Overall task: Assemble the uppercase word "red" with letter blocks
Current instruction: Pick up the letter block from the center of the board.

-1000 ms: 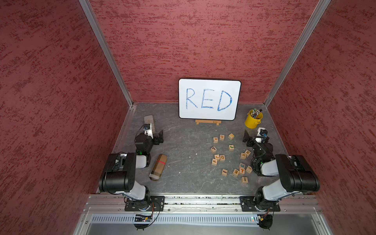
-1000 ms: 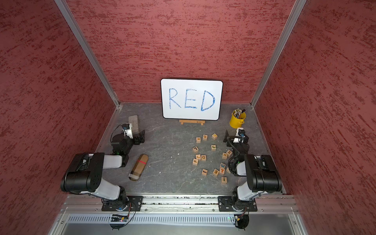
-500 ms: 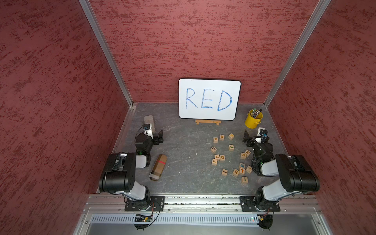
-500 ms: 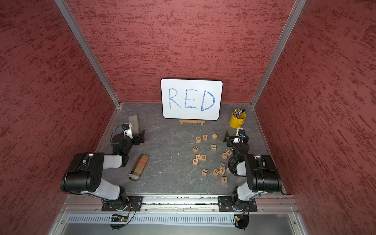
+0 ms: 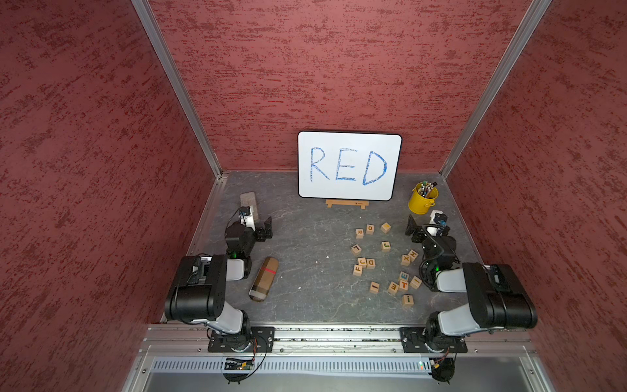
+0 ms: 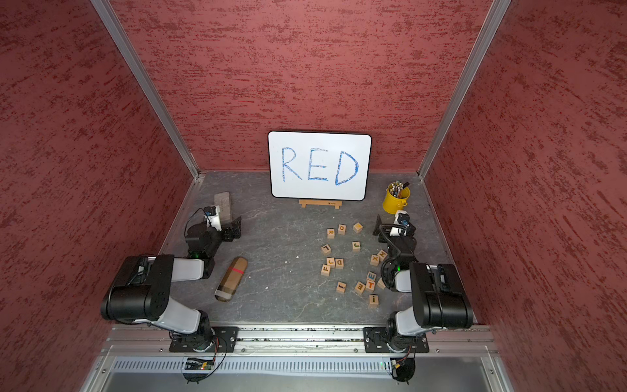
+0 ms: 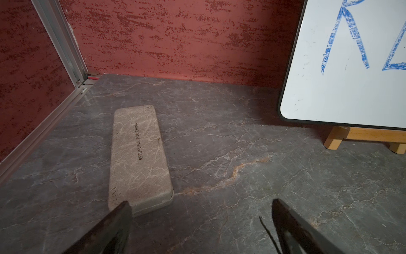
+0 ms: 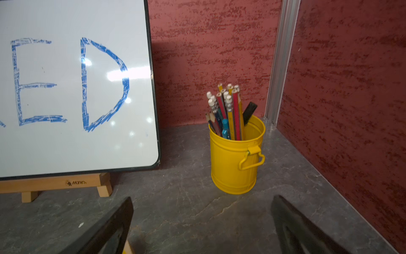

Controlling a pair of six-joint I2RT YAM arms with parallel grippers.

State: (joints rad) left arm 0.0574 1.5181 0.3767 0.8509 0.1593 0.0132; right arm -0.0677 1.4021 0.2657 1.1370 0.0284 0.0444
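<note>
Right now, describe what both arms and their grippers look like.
Both arms match: the left arm and right arm have bulky black joint housings joined by light grey links, thin black cables looping near the wrists, and a small green light each. The left gripper and right gripper have flat, black, tapered fingers.

Sixteen letter blocks (image 5: 371, 263), one whiteboard (image 5: 349, 190)
</note>
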